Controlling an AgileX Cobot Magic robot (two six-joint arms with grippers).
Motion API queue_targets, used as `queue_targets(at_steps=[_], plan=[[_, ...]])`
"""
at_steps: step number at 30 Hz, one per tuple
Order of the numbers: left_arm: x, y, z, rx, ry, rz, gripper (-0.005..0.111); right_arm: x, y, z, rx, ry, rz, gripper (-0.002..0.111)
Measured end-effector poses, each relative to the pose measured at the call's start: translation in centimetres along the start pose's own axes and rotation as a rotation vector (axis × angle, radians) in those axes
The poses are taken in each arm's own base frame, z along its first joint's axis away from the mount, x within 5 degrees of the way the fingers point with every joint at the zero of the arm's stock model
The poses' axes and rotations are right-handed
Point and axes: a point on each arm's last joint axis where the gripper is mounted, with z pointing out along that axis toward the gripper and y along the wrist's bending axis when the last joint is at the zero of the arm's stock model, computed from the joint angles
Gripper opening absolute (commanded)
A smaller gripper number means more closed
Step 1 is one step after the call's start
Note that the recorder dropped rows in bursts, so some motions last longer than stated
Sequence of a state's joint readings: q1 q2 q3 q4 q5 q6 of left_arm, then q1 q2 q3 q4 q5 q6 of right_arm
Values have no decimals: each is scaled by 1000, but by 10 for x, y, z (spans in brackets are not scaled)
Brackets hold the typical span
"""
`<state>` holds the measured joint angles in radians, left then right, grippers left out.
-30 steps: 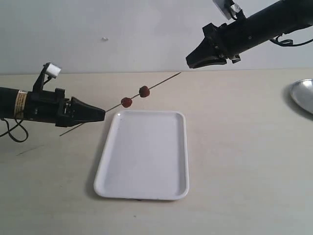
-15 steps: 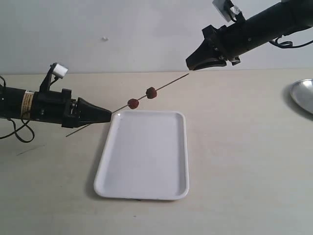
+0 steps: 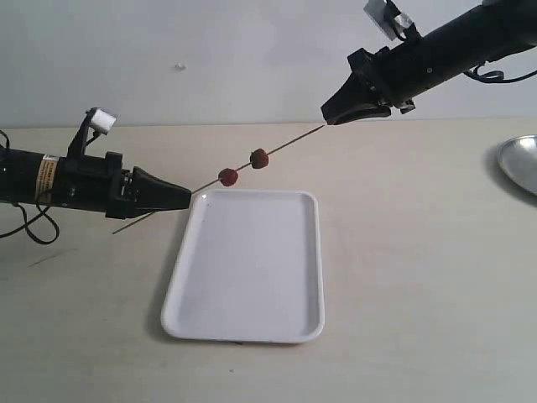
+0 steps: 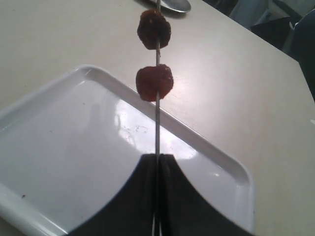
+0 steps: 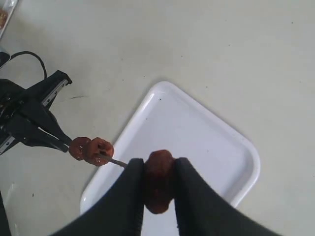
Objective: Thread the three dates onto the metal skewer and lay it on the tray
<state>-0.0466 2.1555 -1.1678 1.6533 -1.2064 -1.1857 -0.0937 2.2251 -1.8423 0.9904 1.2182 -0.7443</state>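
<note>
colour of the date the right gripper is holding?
Reddish-brown. The date pinched in the right gripper shows best in the right wrist view.

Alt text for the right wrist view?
The right end effector clamps a wrinkled reddish-brown date at the free end of a thin grey metal skewer. Two more reddish dates sit further down it, near the left end effector holding it. A white rectangular tray lies below.
</note>
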Motion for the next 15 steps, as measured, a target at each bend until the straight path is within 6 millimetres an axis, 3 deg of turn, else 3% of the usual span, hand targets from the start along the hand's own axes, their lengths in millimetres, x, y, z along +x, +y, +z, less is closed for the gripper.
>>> queue_targets(at_steps=[15], plan=[[-2, 1, 0, -7, -18, -7, 0, 0, 0, 0, 4, 4, -2, 20]])
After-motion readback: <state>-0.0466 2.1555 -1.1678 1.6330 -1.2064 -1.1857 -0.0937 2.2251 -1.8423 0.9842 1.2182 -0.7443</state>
